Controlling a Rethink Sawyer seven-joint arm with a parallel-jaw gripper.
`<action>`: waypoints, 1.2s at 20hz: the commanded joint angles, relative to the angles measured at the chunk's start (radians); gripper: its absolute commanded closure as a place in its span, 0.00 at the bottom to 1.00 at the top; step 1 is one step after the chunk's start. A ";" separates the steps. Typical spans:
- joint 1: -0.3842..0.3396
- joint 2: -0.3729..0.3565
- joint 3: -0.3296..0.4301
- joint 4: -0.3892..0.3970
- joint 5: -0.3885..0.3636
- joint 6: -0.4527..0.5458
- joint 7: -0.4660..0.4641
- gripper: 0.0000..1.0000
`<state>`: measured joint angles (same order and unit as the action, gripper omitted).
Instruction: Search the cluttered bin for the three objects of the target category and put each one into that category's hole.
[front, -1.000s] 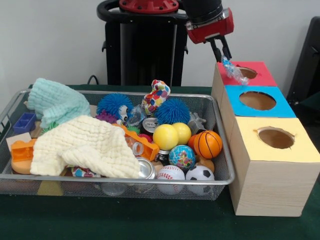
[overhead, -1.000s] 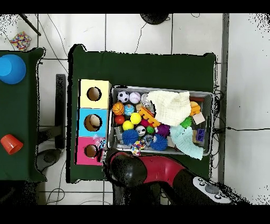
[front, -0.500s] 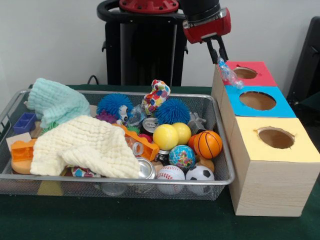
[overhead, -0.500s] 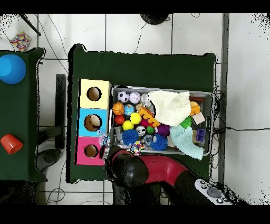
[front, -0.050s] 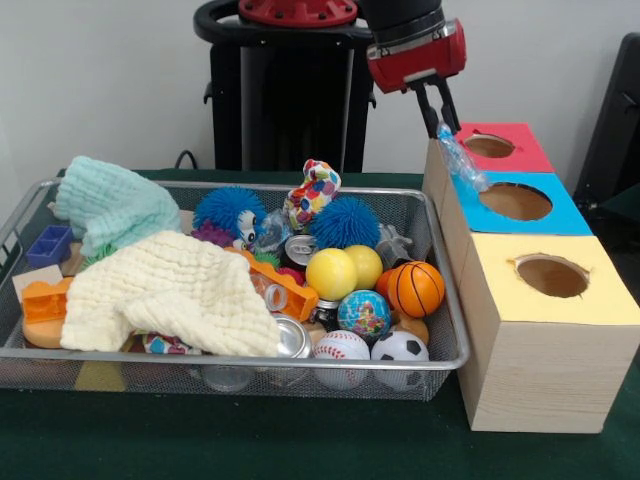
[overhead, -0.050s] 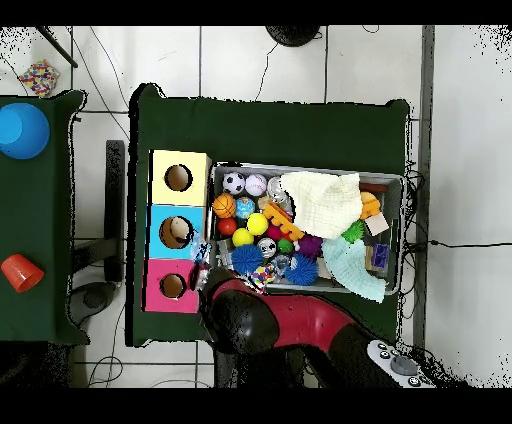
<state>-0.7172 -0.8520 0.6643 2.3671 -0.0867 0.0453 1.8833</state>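
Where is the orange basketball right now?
In the front view, the orange basketball sits in the wire bin's right end, beside the yellow balls and above the soccer ball.

pale wall (front, -0.050s: 120, 80), tiled floor (overhead, -0.050s: 250, 60); green table (overhead, -0.050s: 270, 130)

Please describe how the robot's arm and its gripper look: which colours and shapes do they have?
The arm is glossy red with rounded black sections. Its wrist is a black cylinder ending in a red housing. The gripper has two thin, dark, straight fingers.
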 joint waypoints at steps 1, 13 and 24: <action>0.017 0.004 -0.024 -0.069 0.064 -0.117 0.236 1.00; -0.043 0.126 0.085 -0.086 0.037 -0.198 0.222 1.00; -0.046 0.215 0.108 -0.106 0.012 -0.285 0.217 1.00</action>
<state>-0.7544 -0.7088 0.7183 2.3664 -0.0778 -0.1407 1.8833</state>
